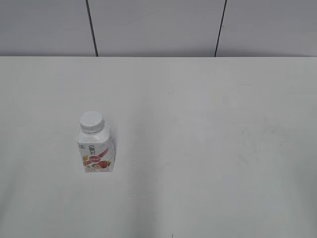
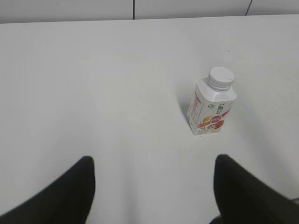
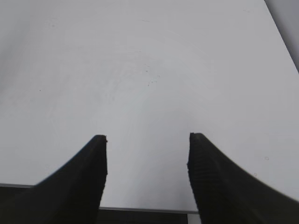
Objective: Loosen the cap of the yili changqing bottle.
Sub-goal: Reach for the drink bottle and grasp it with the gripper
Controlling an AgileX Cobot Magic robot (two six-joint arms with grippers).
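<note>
The yili changqing bottle (image 1: 95,151) stands upright on the white table, left of centre in the exterior view, with its white ribbed cap (image 1: 91,121) on top. In the left wrist view the bottle (image 2: 211,109) and its cap (image 2: 220,77) stand ahead and to the right of my left gripper (image 2: 154,163), which is open, empty and well short of the bottle. My right gripper (image 3: 147,138) is open and empty over bare table near the front edge. Neither gripper shows in the exterior view.
The white table (image 1: 208,148) runs back to a grey panelled wall (image 1: 158,25). In the right wrist view the table's front edge (image 3: 140,209) lies just below the fingers and its right edge (image 3: 285,42) runs up the right side.
</note>
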